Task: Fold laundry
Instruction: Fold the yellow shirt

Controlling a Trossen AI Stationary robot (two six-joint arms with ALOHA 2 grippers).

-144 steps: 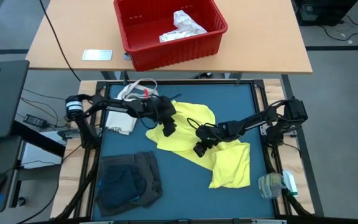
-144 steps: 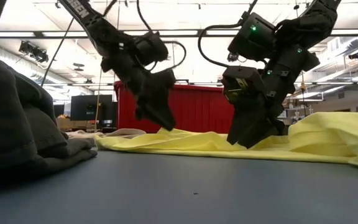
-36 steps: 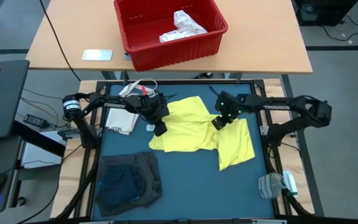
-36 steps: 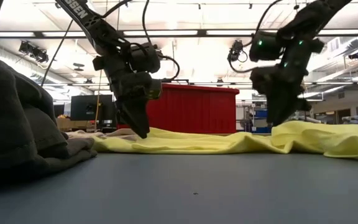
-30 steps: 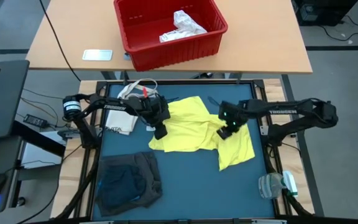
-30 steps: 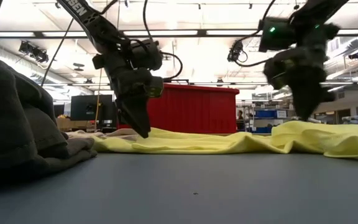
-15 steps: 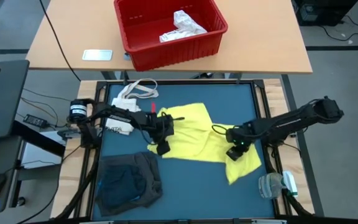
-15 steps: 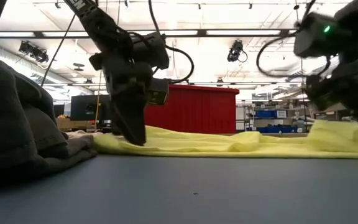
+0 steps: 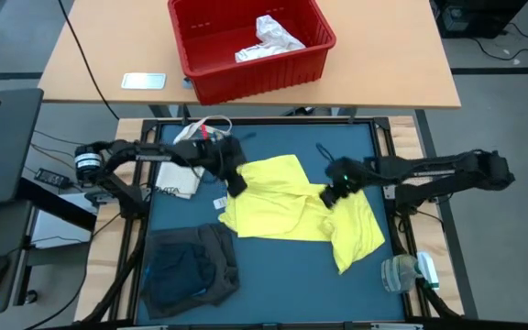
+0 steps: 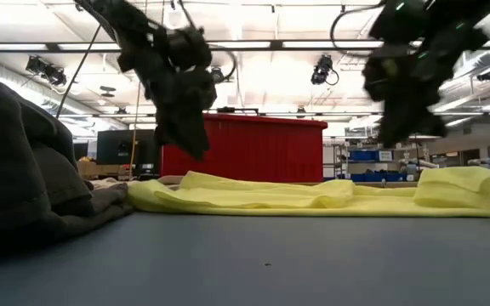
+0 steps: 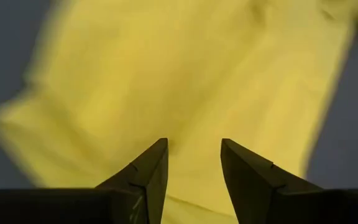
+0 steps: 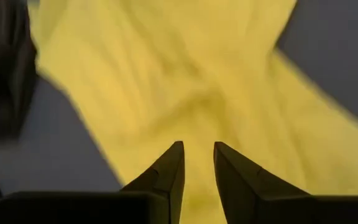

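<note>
One yellow garment [image 9: 293,203] lies spread mid-mat, dark grey clothes [image 9: 189,266] piled at the near-left corner. Left gripper [image 9: 234,182] hangs above its left edge, right gripper [image 9: 331,195] above its right part; both fingers narrowly parted, holding nothing.

The yellow garment [image 9: 293,203] is soft matt cloth, creased. It lies on a smooth matt blue mat [image 9: 282,275]. Beyond that mat stands a glossy red plastic bin [image 9: 246,55] on a pale wood-look tabletop [image 9: 383,55].
</note>
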